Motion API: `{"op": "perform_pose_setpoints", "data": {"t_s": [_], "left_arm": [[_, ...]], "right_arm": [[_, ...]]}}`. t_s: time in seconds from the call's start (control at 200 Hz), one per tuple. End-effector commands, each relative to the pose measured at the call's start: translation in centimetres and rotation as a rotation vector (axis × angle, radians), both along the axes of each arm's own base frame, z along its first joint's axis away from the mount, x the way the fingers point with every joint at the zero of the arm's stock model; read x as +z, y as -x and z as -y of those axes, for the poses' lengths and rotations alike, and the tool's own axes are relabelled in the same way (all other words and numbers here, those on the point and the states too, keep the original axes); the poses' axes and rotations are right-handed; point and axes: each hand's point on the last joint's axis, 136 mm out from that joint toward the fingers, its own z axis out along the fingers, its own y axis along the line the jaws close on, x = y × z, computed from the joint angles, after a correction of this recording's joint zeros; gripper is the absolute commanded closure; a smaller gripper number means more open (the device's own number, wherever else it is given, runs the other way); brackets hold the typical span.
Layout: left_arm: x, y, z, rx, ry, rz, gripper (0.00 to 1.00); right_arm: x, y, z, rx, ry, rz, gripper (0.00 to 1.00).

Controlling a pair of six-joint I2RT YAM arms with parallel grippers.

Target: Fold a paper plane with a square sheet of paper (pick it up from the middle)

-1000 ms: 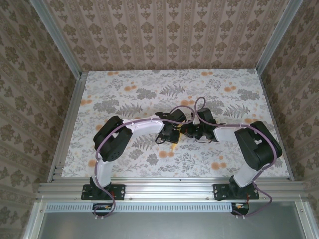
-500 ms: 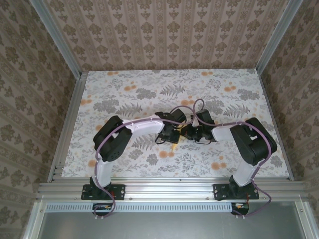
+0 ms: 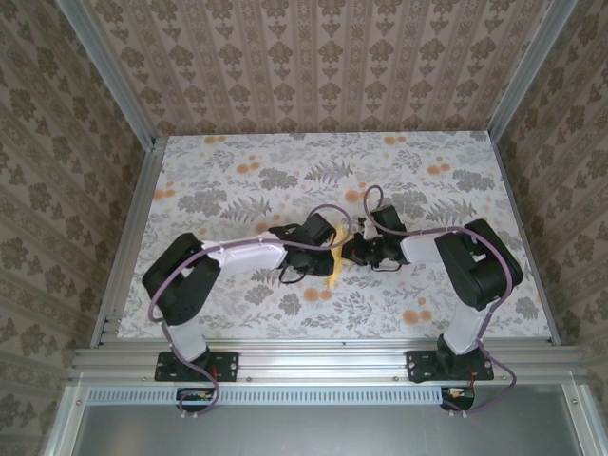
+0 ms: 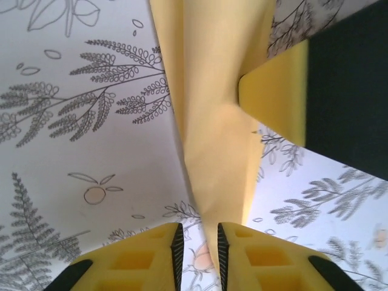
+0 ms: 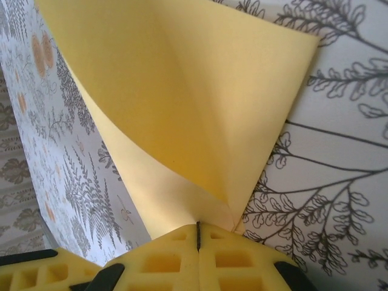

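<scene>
Nearest me runs an aluminium rail (image 3: 323,359) with both arm bases bolted to it. Beyond it lies the table (image 3: 427,190), covered in a pale print of grey ferns and leaves, dotted with small orange flower prints (image 3: 416,315). Metal posts frame the sides, and brown patterned wallpaper (image 3: 313,66) closes in the back and both flanks.

Both arms reach in to meet around the middle of the table, and the sheet of paper (image 3: 334,258) stands up off the surface between them, folded into a narrow yellow strip.

The right gripper (image 5: 198,233) is clenched tight, its yellow pads pressed together on a corner of the sheet, which fans upward from that seam with a crease down its length.

The left gripper (image 4: 200,236) has its jaws a thin slit apart. The sheet's lower edge runs down into that slit, against one pad. I cannot tell whether they pinch it.
</scene>
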Motion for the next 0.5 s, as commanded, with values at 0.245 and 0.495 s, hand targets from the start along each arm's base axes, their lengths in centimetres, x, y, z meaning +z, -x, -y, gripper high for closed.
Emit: {"op": "perform_pose_setpoints", "data": {"t_s": [0.245,0.495], "left_arm": [[0.6,-1.6,1.5,0.067,0.267,0.03,0.86],[-0.8,-1.9,1.4,0.064,0.229,0.029,0.93]], "right_arm": [[-2.8,2.1,0.1,0.075,0.049,-0.105,0.94],[-2.7,1.9,-0.3,0.088,0.033,-0.104,0.94]]}}
